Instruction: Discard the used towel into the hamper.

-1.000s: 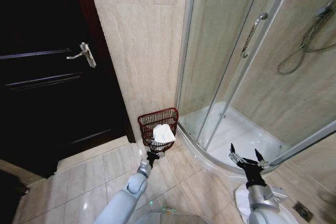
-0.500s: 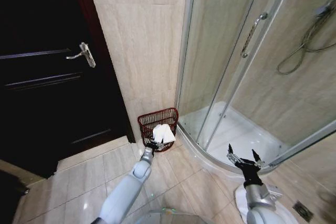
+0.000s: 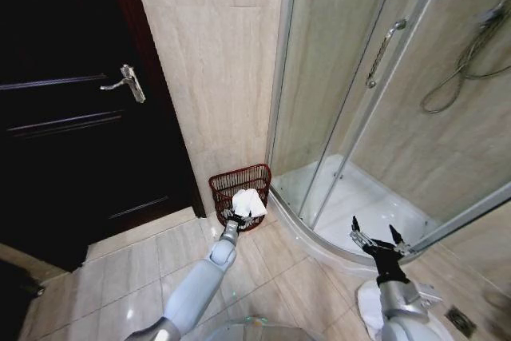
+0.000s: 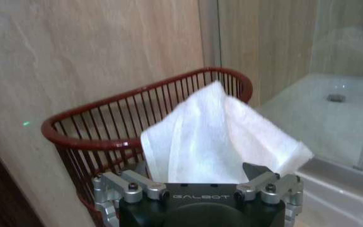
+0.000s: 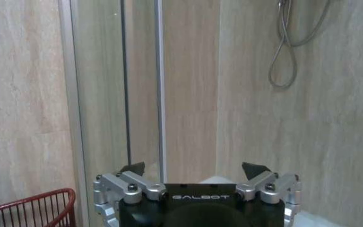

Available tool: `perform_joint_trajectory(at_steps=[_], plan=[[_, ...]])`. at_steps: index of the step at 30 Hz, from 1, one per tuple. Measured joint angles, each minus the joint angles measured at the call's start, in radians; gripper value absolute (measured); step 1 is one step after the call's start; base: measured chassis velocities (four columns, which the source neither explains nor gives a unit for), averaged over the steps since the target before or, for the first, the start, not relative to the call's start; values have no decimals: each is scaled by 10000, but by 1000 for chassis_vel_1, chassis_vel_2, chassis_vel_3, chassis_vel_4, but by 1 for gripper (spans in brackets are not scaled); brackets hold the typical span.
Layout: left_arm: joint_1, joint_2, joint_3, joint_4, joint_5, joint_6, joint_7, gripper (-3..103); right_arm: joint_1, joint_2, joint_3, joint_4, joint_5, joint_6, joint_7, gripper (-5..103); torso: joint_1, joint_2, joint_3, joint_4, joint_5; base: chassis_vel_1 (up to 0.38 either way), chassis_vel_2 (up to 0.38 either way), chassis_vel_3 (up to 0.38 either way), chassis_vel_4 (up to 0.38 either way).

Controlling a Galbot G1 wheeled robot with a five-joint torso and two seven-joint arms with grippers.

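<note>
The hamper (image 3: pixel 239 184) is a dark red wire basket on the floor in the corner between the tiled wall and the shower. The towel (image 3: pixel 249 202), white and crumpled, hangs over its near rim. My left gripper (image 3: pixel 234 219) sits just below and in front of it. In the left wrist view the towel (image 4: pixel 207 137) rises in front of the left gripper (image 4: pixel 194 172), whose jaws stand spread; one dark fingertip (image 4: pixel 255 170) shows and the cloth hides the other. The hamper (image 4: pixel 106 127) is right behind. My right gripper (image 3: pixel 375 237) hangs open and unladen by the shower.
A curved glass shower enclosure (image 3: pixel 351 101) with a raised white tray (image 3: pixel 359 205) stands right of the hamper. A dark door (image 3: pixel 64 117) with a lever handle is on the left. Beige floor tiles (image 3: pixel 152 269) lie free before the hamper.
My left arm has stretched forward toward the hamper, bringing the gripper down under the towel. The towel has hardly moved on the rim. The right gripper has hardly moved.
</note>
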Motion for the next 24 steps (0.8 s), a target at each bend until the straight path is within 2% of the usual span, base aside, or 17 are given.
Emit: perform_joint_trajectory(at_steps=[3,10,20,22,24], plan=[[-200,-43,47,408,-46,-335,218,100,-74,0,15,50,1,49,0,100,0,0,0,0,0,0,0,0,0],[-552,-140,76,978,-25,-679,431,100,-157,0,84,180,3,130,2,100,0,0,0,-1,0,0,0,0,0],[-769,-227,92,1326,-57,-700,702,101,-199,0,161,372,64,139,71,100,0,0,0,-1,-1,0,0,0,0],[-773,-224,90,1326,-69,-698,743,98,-210,0,171,379,78,158,73,100,0,0,0,-1,0,0,0,0,0],[-786,-205,85,1324,-90,-697,802,90,-219,0,191,380,98,195,74,100,0,0,0,-1,0,0,0,0,0]])
